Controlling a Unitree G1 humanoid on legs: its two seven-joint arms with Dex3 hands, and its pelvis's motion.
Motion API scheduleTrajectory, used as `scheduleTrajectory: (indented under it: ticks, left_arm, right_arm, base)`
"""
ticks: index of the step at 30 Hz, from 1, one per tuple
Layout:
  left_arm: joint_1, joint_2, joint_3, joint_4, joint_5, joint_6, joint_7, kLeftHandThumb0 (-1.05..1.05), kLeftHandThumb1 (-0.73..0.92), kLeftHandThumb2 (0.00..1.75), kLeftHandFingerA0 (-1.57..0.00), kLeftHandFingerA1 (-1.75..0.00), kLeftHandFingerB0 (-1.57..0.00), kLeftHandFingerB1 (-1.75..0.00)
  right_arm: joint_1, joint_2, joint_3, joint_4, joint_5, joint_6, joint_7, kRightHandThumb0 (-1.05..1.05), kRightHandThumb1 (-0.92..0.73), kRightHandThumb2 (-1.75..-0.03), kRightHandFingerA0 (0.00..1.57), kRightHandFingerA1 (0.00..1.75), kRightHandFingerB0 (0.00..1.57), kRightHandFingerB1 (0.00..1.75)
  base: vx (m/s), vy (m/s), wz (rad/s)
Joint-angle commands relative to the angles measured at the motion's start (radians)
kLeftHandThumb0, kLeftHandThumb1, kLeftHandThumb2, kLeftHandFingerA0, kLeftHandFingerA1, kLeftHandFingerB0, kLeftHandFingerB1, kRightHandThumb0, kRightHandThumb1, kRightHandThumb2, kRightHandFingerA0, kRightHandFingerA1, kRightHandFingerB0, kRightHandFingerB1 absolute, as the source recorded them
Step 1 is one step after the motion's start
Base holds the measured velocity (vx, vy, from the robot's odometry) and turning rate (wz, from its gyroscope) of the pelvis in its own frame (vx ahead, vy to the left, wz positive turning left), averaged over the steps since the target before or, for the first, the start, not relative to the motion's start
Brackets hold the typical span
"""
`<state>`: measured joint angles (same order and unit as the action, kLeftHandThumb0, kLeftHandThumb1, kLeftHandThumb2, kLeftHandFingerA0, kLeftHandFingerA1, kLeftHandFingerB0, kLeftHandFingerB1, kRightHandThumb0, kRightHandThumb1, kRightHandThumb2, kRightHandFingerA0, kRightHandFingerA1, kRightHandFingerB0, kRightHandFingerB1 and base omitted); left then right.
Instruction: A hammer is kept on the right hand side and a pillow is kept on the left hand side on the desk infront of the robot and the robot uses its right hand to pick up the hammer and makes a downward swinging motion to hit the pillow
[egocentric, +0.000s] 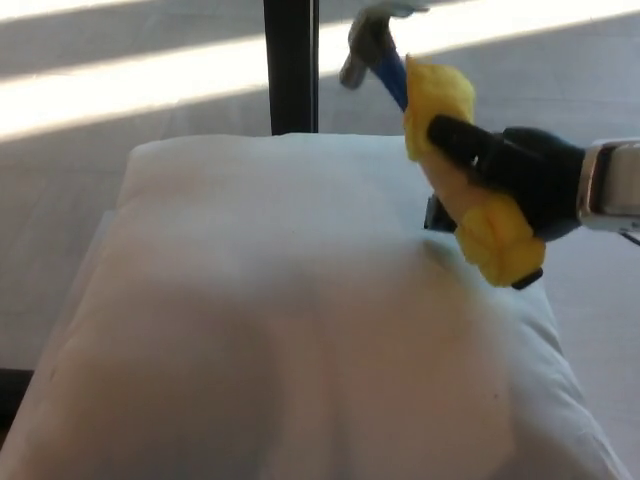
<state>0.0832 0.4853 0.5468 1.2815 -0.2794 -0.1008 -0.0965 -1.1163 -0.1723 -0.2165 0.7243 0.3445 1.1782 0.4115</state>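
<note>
In the upper right of the frame, the right hand (520, 180) reaches in from the picture's right edge, its black fingers (462, 142) clenched around the yellow-wrapped grip of the hammer (440, 150). The handle slants up and to the left, with a blue neck and a grey metal head near the top edge, above the far edge of the pillow (300, 320). The head is blurred, so whether its striking face points down at the fabric cannot be told for sure. The pillow is white and soft-looking, filling most of the frame from the centre down to the bottom edge, with the middle of its far edge just below a dark vertical post (290, 65) at top centre. The left hand is not in view.

The main risk, as I judge it, is the arc: the head is close to the post, and a swing that drifts toward upper centre could strike it instead of the cushion. The padded yellow wrap may also let the handle twist in the grasp on impact. The widest open room lies over the pillow's broad middle, lower and to the left of the hand; the desk strip at right (600, 330) is narrow.
</note>
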Motion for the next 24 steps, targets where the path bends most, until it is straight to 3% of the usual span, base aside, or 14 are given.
scheduleTrajectory:
  ticks: [1, 2, 3, 4, 7, 8, 10, 11, 13, 14, 16, 18, 19, 24]
  left_arm:
    - [-0.008, 0.033, -0.004, 0.003, 0.005, -0.014, -0.001, -0.69, 0.72, 0.61, -0.73, -0.65, -0.67, -0.50]
    - [-0.013, 0.039, -0.007, 0.002, 0.007, -0.007, 0.002, -0.70, 0.73, 0.62, -0.71, -0.62, -0.68, -0.49]
    - [-0.014, 0.041, -0.008, 0.003, 0.007, -0.006, -0.001, -0.70, 0.73, 0.62, -0.70, -0.60, -0.67, -0.49]
    - [-0.015, 0.045, -0.015, 0.004, 0.013, -0.007, -0.004, -0.70, 0.74, 0.62, -0.69, -0.58, -0.66, -0.48]
    - [-0.020, 0.045, -0.019, 0.007, 0.011, -0.007, -0.004, -0.70, 0.72, 0.62, -0.72, -0.60, -0.66, -0.48]
    - [-0.019, 0.044, -0.017, 0.007, 0.008, -0.010, -0.005, -0.69, 0.72, 0.62, -0.73, -0.61, -0.67, -0.48]
    - [-0.021, 0.047, -0.016, 0.007, 0.007, -0.010, -0.005, -0.69, 0.72, 0.62, -0.73, -0.61, -0.67, -0.48]
    - [-0.021, 0.048, -0.016, 0.008, 0.006, -0.011, -0.006, -0.70, 0.73, 0.62, -0.72, -0.62, -0.66, -0.48]
    - [-0.020, 0.050, -0.019, 0.007, 0.009, -0.009, -0.010, -0.70, 0.73, 0.62, -0.70, -0.61, -0.64, -0.47]
    - [-0.019, 0.048, -0.018, 0.002, 0.006, -0.010, -0.009, -0.70, 0.73, 0.62, -0.70, -0.60, -0.65, -0.49]
    - [-0.014, 0.047, -0.026, 0.002, 0.015, -0.025, -0.016, -0.70, 0.74, 0.62, -0.69, -0.61, -0.63, -0.48]
    - [-0.013, 0.048, -0.027, 0.007, 0.014, -0.025, -0.016, -0.71, 0.73, 0.62, -0.70, -0.61, -0.65, -0.49]
    - [-0.015, 0.050, -0.025, 0.005, 0.009, -0.009, -0.014, -0.71, 0.73, 0.62, -0.70, -0.59, -0.65, -0.48]
    - [-0.015, 0.048, -0.018, 0.002, -0.005, -0.010, -0.023, -0.70, 0.72, 0.61, -0.69, -0.63, -0.63, -0.50]
  right_arm:
    - [0.075, -0.012, 0.108, -0.025, -0.057, -0.083, 0.015, -0.34, -0.58, -1.15, 1.08, 1.75, 0.76, 1.68]
    - [0.101, -0.004, 0.117, -0.027, -0.064, -0.099, -0.007, -0.30, -0.60, -1.17, 1.06, 1.75, 0.80, 1.62]
    - [0.114, -0.001, 0.122, -0.033, -0.068, -0.088, -0.027, -0.34, -0.72, -1.02, 1.03, 1.75, 0.73, 1.60]
    - [0.138, 0.003, 0.154, -0.017, -0.089, -0.084, -0.036, -0.36, -0.75, -0.99, 1.03, 1.75, 0.74, 1.62]
    - [0.215, 0.012, 0.209, -0.008, -0.119, -0.126, -0.055, -0.30, -0.65, -1.12, 1.02, 1.75, 0.68, 1.61]
    - [0.223, 0.024, 0.198, 0.001, -0.119, -0.109, -0.089, -0.32, -0.65, -1.07, 1.03, 1.75, 0.77, 1.46]
    - [0.221, 0.028, 0.197, 0.009, -0.118, -0.117, -0.094, -0.32, -0.65, -1.07, 1.03, 1.75, 0.77, 1.46]
    - [0.234, 0.032, 0.208, 0.015, -0.124, -0.124, -0.093, -0.35, -0.72, -1.02, 1.08, 1.75, 0.76, 1.60]
    - [0.279, 0.035, 0.236, 0.020, -0.134, -0.150, -0.085, -0.35, -0.70, -1.04, 1.09, 1.75, 0.77, 1.63]
    - [0.293, 0.045, 0.234, 0.042, -0.135, -0.153, -0.107, -0.39, -0.74, -0.94, 1.07, 1.75, 0.74, 1.65]
    - [0.303, 0.049, 0.234, 0.066, -0.133, -0.165, -0.109, -0.37, -0.69, -1.03, 1.12, 1.75, 0.78, 1.72]
    - [0.312, 0.059, 0.242, 0.098, -0.142, -0.193, -0.120, -0.37, -0.70, -1.06, 1.14, 1.75, 0.82, 1.73]
    - [0.318, 0.064, 0.250, 0.111, -0.150, -0.197, -0.133, -0.40, -0.78, -0.96, 1.11, 1.75, 0.77, 1.72]
    - [0.324, 0.070, 0.270, 0.151, -0.160, -0.216, -0.158, -0.40, -0.81, -0.90, 1.08, 1.75, 0.75, 1.70]
  base:
    - [0.00, 0.000, 0.00]
    - [0.00, 0.000, 0.00]
    - [0.00, 0.000, 0.00]
    - [0.00, 0.000, 0.00]
    - [0.00, 0.000, 0.00]
    - [0.00, 0.000, 0.00]
    - [0.00, 0.000, 0.00]
    - [0.00, 0.000, 0.00]
    - [0.00, 0.000, 0.00]
    - [0.00, 0.000, 0.00]
    - [0.00, 0.000, 0.00]
    - [0.00, 0.000, 0.00]
    - [0.00, 0.000, 0.00]
    - [0.00, 0.000, 0.00]
